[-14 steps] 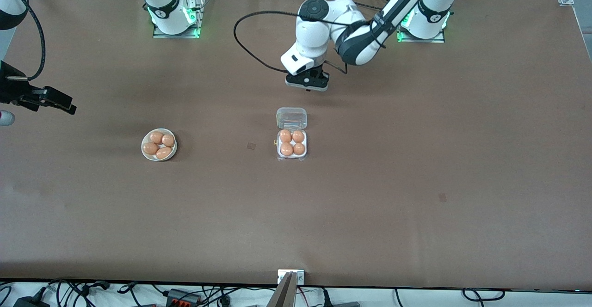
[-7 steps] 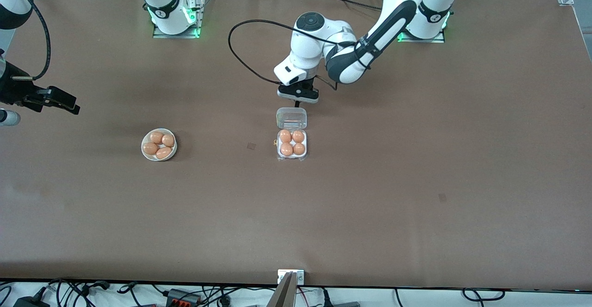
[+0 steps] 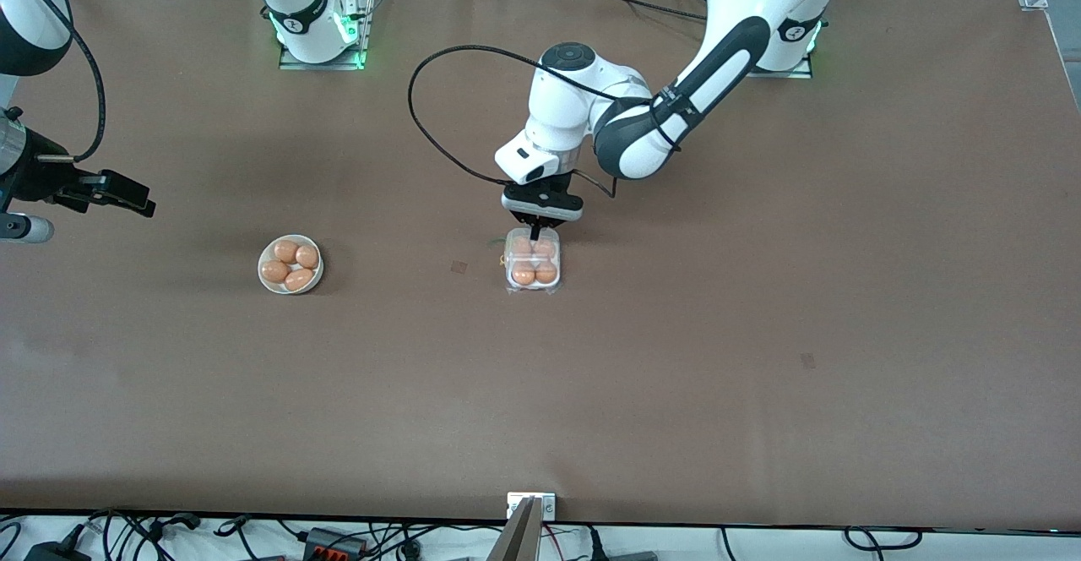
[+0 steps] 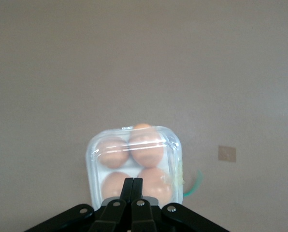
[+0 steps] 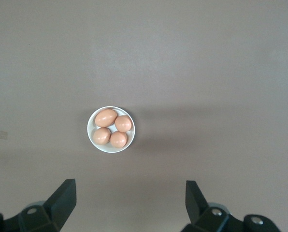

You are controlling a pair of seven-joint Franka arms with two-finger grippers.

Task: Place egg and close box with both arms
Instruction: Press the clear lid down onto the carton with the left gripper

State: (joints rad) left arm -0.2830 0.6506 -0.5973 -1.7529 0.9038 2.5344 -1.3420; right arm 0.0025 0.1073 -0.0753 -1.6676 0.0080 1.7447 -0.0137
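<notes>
A: Start at the left end effector [image 3: 535, 236]. What's it doing?

B: Its fingers are pressed together with nothing between them, and their tips rest on the clear lid of the box [image 3: 534, 263], at the edge away from the front camera. The lid lies folded over the tray, and four eggs [image 4: 146, 151] show through it in the left wrist view.

A: So where does the box sit?

B: Mid-counter [image 3: 760, 333], just below the left arm's fingers. The white bowl [image 3: 290, 264] with four more eggs stands well apart, toward the right arm's end.

A: And the right end effector [image 3: 110, 193]?

B: It waits with its fingers spread wide, high over that end of the counter; its wrist view looks down on the bowl.

A: How should the lid be finished?

B: I'd judge it needs a straight downward push, sliding toward the front rim where a latch would likely snap. Press gently: the light carton could skid or tip, and the eggs sit right under the plastic. The right arm steadying the tray would help.
</notes>
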